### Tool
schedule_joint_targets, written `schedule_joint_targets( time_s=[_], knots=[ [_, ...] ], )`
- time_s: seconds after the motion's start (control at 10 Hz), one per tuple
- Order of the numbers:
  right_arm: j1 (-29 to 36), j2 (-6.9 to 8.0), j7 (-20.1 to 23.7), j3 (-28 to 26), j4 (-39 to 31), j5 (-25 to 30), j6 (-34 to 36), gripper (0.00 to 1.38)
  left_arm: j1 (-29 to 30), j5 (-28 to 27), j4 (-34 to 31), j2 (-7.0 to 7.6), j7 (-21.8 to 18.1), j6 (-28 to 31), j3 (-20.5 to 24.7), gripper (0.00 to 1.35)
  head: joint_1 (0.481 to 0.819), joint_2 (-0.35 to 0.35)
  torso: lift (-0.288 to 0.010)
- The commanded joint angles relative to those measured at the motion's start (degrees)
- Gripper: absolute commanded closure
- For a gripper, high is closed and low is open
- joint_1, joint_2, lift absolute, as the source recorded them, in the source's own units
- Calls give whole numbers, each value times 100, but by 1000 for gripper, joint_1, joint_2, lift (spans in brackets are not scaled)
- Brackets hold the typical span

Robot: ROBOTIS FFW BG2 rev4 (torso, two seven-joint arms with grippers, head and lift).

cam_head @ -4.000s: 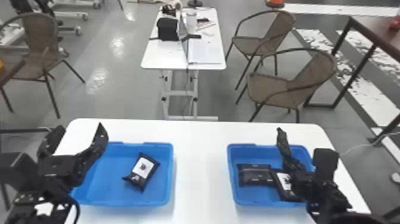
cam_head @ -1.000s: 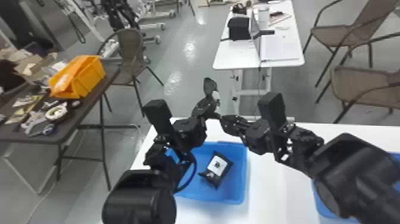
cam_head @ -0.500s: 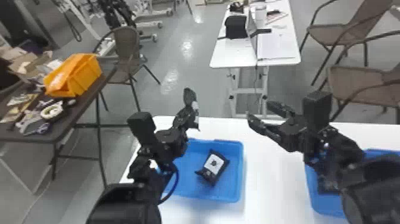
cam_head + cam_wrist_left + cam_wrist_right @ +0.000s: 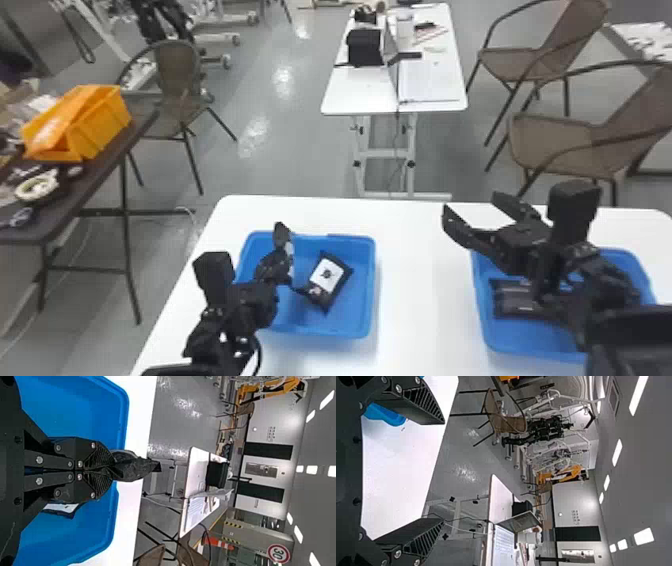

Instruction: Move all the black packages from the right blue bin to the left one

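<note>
Black package, seen nearly edge-on, is pinched between the closed fingers of the left gripper, held up over the left blue bin. Inside that bin, a white-labelled black package lies tilted. The right gripper has its fingers spread wide with nothing between them, above the white table by the far edge of the right blue bin. A dark package lies in that right bin, partly hidden by the right arm.
</note>
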Motion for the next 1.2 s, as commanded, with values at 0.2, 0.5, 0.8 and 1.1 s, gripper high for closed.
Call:
schedule_joint_targets(
  time_s=[0.2, 0.5, 0.8, 1.1],
  knots=[
    [75, -3, 0, -137, -209, 182, 55, 157, -5, 328, 10, -15, -140, -259, 37, 13, 695, 161, 0],
    [471, 6, -193, -682, -517, 199, 231, 159, 83, 135, -535, -15, -96, -1086, 64, 180, 695, 128, 0],
    [919, -65, -176, -1218, -288, 278, 231, 159, 92, 108, -965, -15, -87, -1648, 11, 174, 695, 78, 0],
    [902, -372, -62, -1253, 441, 15, 239, 156, 101, 117, -1088, -15, -60, -1868, -138, 174, 695, 15, 0]
  ],
)
